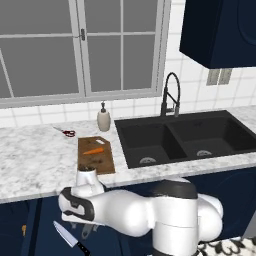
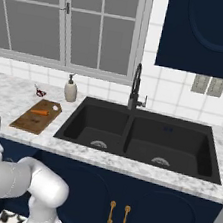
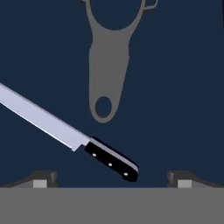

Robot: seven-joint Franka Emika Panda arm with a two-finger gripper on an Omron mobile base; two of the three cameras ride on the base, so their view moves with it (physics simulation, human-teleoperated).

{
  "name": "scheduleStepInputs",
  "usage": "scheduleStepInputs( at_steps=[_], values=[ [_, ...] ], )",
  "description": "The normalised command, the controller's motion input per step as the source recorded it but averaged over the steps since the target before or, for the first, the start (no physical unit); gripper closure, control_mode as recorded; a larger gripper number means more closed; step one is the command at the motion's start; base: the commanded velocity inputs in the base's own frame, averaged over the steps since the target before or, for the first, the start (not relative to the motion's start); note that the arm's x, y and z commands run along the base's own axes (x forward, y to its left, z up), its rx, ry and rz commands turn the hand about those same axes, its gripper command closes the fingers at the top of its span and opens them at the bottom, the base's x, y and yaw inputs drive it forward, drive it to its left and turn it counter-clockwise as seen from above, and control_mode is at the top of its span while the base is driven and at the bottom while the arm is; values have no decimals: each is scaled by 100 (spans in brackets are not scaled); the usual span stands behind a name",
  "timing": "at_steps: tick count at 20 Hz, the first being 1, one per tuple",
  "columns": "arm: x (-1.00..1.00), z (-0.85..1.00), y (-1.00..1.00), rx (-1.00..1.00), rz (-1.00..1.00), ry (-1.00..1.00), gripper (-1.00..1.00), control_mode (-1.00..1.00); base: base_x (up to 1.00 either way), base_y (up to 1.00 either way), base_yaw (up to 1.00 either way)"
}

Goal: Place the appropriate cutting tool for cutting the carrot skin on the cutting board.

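The cutting tool, a grey metal peeler [image 3: 109, 61], lies on a dark blue surface straight ahead of my gripper [image 3: 113, 179], its looped head at the far end. My gripper is open, with nothing between its fingertips [image 3: 41, 178]. A black-handled knife [image 3: 65, 131] lies slantwise between the gripper and the peeler, its handle closest to me. In the left base view the knife [image 1: 70, 239] and a bit of the peeler [image 1: 87, 231] show low down, under my hand. The wooden cutting board [image 1: 96, 156] [image 2: 34, 117] lies on the counter with the carrot [image 1: 93, 150] [image 2: 41, 112] on it.
Red-handled scissors [image 1: 66, 132] [image 2: 39, 92] lie behind the board, and a soap dispenser [image 1: 103, 118] [image 2: 71, 89] stands by the wall. A black double sink [image 1: 185, 137] with a faucet [image 1: 170, 95] sits right of the board. My arm is folded low before the counter's front edge.
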Motion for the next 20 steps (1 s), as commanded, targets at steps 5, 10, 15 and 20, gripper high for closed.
scheduleStepInputs(
  at_steps=[5, 10, 15, 20],
  values=[
    [24, -28, 0, 0, -5, -4, -100, -100, 0, 0, 0],
    [14, -33, -5, -1, -4, -4, -100, -100, 0, 0, 0],
    [3, -39, -1, -1, -4, -5, -100, -100, 0, 0, 0],
    [0, -36, 0, -4, -5, -1, -100, -100, 0, 0, 0]
  ],
)
